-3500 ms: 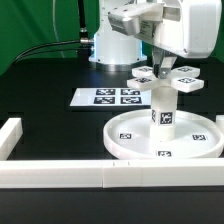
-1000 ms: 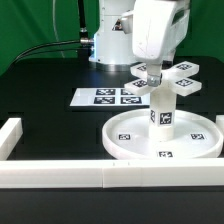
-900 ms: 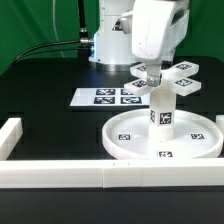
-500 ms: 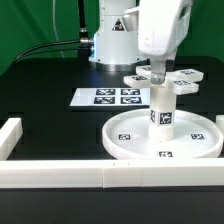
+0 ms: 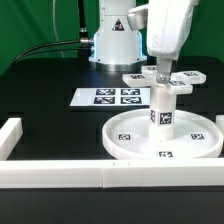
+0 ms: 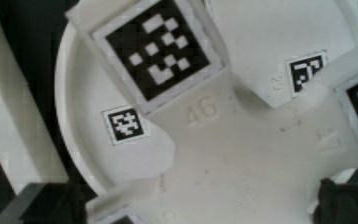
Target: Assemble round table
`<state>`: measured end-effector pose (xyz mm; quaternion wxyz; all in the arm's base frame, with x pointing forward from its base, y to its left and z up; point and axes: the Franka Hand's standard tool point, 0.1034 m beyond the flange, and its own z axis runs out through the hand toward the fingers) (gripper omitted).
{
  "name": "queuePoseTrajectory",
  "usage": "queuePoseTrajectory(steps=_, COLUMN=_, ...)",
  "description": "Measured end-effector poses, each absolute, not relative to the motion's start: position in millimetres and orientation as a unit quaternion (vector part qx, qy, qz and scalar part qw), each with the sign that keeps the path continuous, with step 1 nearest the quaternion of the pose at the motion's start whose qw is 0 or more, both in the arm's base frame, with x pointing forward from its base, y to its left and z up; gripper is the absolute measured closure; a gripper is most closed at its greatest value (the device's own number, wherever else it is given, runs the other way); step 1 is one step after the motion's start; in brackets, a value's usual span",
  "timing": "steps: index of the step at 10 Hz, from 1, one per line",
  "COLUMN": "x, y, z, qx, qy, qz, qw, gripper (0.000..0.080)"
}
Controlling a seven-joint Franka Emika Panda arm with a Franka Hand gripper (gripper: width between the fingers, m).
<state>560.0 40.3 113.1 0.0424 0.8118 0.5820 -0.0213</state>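
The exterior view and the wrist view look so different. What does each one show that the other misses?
Only the exterior view shows the arm, the marker board and the cylinder standing in the disc. Only the wrist view shows the tags close up, filling the picture. Both show the cross piece and the disc.

White plastic parts on a matt black table

The disc [image 5: 166, 137], cylinder [image 5: 162, 108] and cross [image 5: 168, 79] look like smooth, faintly satin white plastic with matt black-and-white tags; close up the disc [image 6: 247, 150] shows slight scuffing. The marker board [image 5: 104, 98] looks flat and papery, the wall bars [image 5: 100, 178] smooth white plastic.
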Motion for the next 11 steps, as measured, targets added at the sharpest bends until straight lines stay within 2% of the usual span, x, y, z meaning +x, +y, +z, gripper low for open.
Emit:
queuePoseTrajectory(steps=5, x=555.9, y=27.4, z=112.2, qx=0.845, qy=0.534, qz=-0.037, qw=0.025, gripper=0.015)
queuePoseTrajectory(steps=11, x=555.4, y=28.4, z=111.3, qx=0.845, qy=0.533, qz=-0.038, qw=0.025, gripper=0.015)
